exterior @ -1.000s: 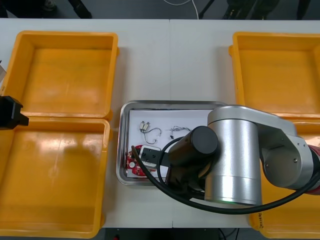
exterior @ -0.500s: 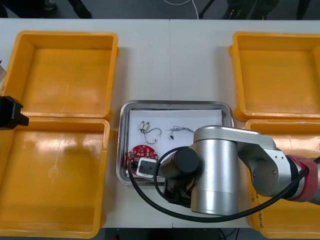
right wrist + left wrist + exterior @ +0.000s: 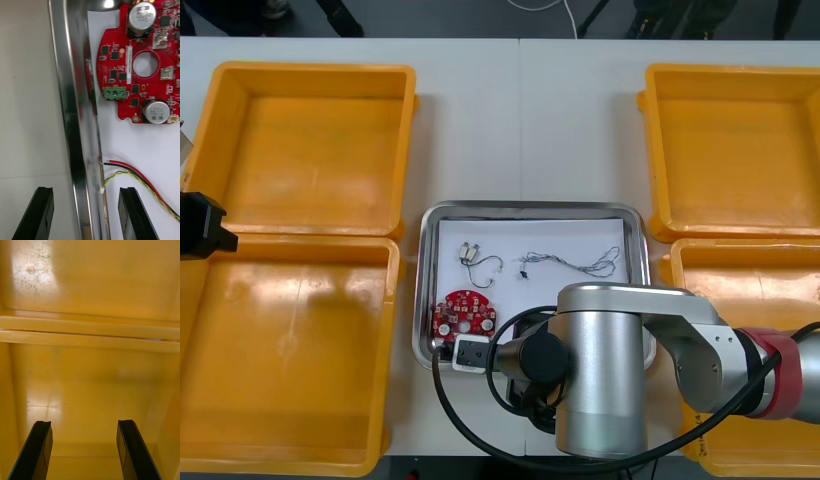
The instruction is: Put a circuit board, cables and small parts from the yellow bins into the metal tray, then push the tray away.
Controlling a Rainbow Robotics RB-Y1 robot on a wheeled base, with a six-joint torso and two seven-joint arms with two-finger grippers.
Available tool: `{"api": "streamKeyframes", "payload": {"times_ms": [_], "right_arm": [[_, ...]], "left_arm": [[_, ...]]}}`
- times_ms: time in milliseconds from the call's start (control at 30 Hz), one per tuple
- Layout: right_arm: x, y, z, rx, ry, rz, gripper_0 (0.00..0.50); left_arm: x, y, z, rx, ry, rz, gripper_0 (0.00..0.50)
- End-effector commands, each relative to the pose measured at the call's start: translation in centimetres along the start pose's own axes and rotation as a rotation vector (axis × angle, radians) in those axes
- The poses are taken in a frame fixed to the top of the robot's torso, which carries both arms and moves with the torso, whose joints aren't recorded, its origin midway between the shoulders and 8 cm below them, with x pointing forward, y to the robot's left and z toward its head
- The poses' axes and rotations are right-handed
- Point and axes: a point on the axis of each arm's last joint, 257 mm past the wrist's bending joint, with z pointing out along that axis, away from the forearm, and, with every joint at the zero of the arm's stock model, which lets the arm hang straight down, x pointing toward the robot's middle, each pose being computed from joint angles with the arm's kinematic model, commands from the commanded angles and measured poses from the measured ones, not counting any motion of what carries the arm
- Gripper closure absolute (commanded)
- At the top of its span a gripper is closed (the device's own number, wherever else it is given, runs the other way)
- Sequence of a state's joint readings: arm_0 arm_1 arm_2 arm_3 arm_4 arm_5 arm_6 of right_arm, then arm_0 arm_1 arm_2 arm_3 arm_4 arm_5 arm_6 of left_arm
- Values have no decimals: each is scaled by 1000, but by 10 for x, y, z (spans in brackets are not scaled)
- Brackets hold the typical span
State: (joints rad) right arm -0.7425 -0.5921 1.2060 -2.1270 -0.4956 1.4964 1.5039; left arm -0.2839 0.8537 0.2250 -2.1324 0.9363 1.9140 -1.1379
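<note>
The right gripper (image 3: 85,190) is open and straddles the tray (image 3: 69,112) rim, with one finger over the table (image 3: 26,93) and one inside. The board (image 3: 142,63) lies inside the tray, past the fingers. Up close, a cable (image 3: 150,182) lies by the inside finger; from above, the arm covers that spot. Past the tray's far edge the table is bare. The left gripper (image 3: 84,425) hangs open over a bin (image 3: 90,288).

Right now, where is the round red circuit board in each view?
Front view: circuit board in the metal tray's near-left corner.
Right wrist view: circuit board ahead of the open right gripper, inside the metal tray's rim.
Left wrist view: not there; the open left gripper faces a yellow bin.
Shared landmark: the tray rim beside the board.
</note>
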Motion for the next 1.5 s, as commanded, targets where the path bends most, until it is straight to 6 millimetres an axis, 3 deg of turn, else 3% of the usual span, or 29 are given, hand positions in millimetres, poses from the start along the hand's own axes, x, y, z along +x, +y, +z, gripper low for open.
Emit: {"api": "streamKeyframes", "payload": {"times_ms": [33,467,1067,1100,1167,1200,1267,1367,1500], "right_arm": [[0,19,5,-25,-12,-56,0],[8,20,16,7,19,-82,0],[-1,21,20,29,12,-89,0],[-1,21,20,29,11,-89,30],[-1,20,20,30,13,-85,188],[-1,22,20,28,12,-87,227],[-1,21,20,30,12,-83,394],[-1,22,20,28,12,-82,464],[-1,21,20,30,12,-81,500]], "left_arm": [[6,-4,2,-3,3,87,0],[6,-4,2,-3,3,87,0],[6,-4,2,-3,3,87,0],[6,-4,2,-3,3,87,0],[6,-4,2,-3,3,87,0],[6,-4,2,-3,3,87,0],[6,-4,2,-3,3,87,0],[6,-4,2,-3,3,87,0],[6,-4,2,-3,3,87,0]]}}
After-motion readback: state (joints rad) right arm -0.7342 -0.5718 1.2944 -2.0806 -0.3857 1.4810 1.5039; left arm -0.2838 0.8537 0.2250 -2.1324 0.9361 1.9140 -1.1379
